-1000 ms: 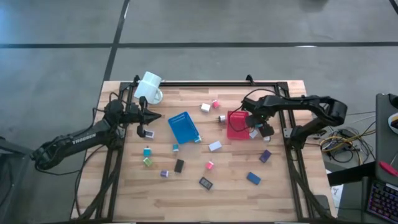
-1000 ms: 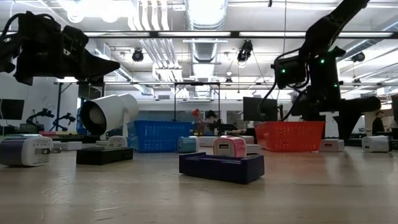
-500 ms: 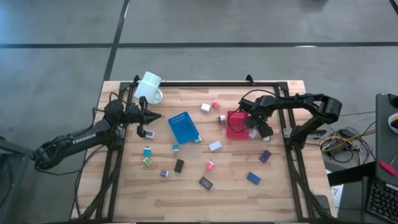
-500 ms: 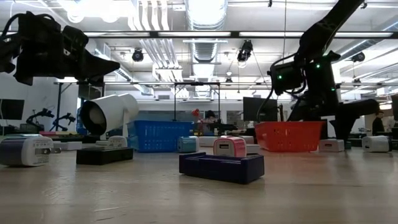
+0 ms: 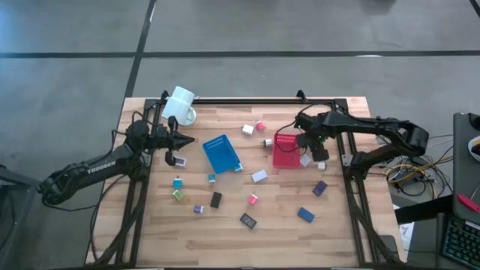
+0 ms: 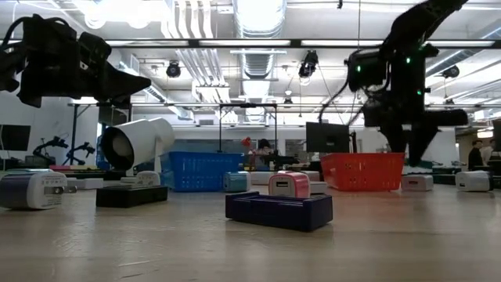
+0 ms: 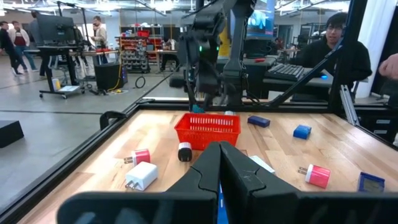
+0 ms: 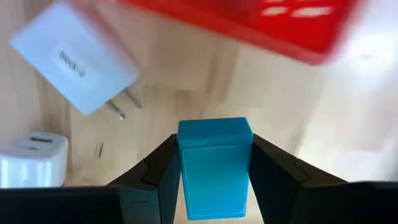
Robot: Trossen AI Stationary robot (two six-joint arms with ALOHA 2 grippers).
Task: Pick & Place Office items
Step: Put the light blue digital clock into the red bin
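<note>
Beside the red mesh plastic basket (image 5: 286, 150), the right gripper (image 5: 315, 146) hung above the wooden desk (image 5: 337, 232), its fingers clamped on a small blue rectangular block (image 8: 214, 165), just lifted. Below it lay a white plug adapter (image 8: 78, 56) and a white cube (image 8: 31, 155). That arm reached in from the desk's right edge, elbow folded, wrist angled down. The left gripper (image 5: 180, 140) waited near the white mug (image 5: 180, 105), fingers pressed together, empty, arm stretched in from the left.
</note>
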